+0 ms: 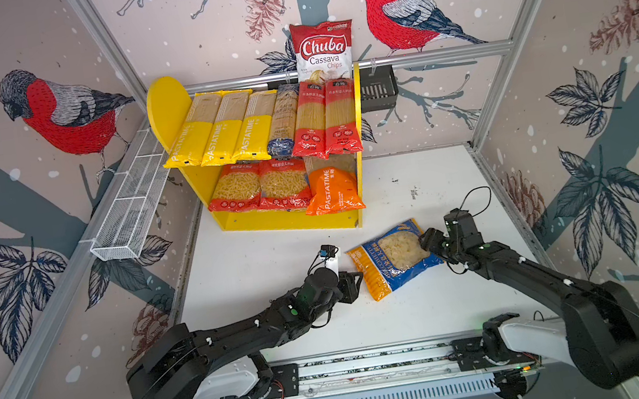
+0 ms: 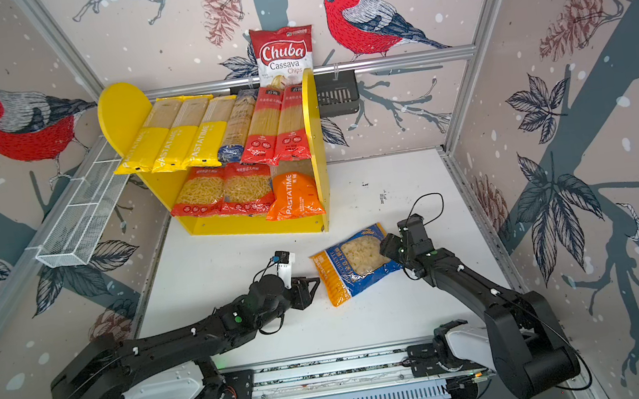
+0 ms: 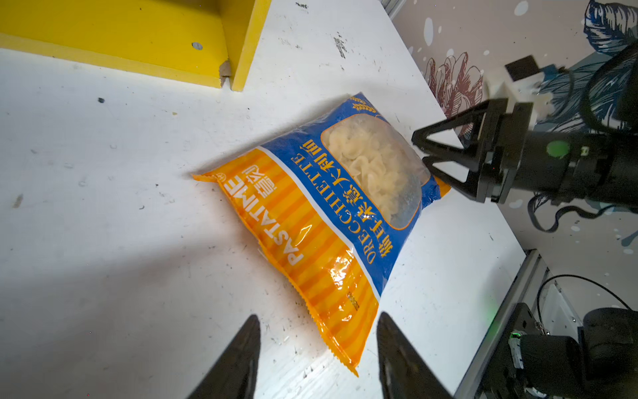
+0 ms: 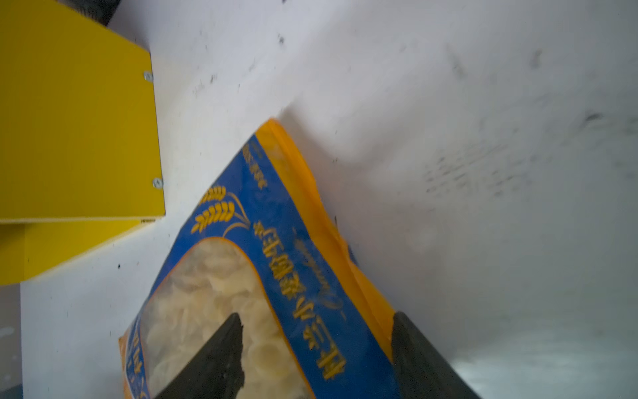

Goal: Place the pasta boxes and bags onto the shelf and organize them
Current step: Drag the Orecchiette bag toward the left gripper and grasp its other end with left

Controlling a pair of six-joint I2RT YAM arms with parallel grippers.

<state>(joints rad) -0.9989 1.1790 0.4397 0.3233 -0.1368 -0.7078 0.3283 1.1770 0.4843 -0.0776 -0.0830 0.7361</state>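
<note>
near edge: metal rail [image 1: 373, 363] carrying both arm bases, then a white tabletop [image 1: 430, 320], scuffed and speckled. walls on three sides with bird-and-pinecone wallpaper [image 1: 59, 113], aluminium framing

blue-orange pasta bag [image 1: 395, 259] lies flat on the tabletop, right of centre, well apart from the shelf. it looks oblong in both top views, the long axis running left to right. orange striped band with PASTATIME lettering runs near-right to far-left along its left edge; blue half with the clear window is on the right, wheat-ear corner farthest back

left fingers [image 3: 241, 352]: half spread, gripping nothing, well above the tabletop at the bag's orange edge. left wrist view puts the bag's near orange corner in the gap between them, contact unclear

right fingers [image 4: 414, 355]: spread fairly wide, straddling the bag's right side, one on the clear window, the other at the orange edge seam. can't tell if they pinch it or just rest on it

far: shelf [image 1: 291, 223] at the back, left of centre
- upper board: three yellow spaghetti packs [image 1: 217, 134], blue-labelled pack [image 1: 282, 121], two red spaghetti packs [image 1: 324, 120], side by side, long axes front-to-back, ends overhanging the front
- lower board: two red macaroni bags [image 1: 262, 189], orange bag [image 1: 331, 190] at right
- behind: chips bag [image 1: 323, 49] upright by a black basket [image 1: 377, 90] on the back rail; white wire basket [image 1: 130, 208] on the left wall
</note>
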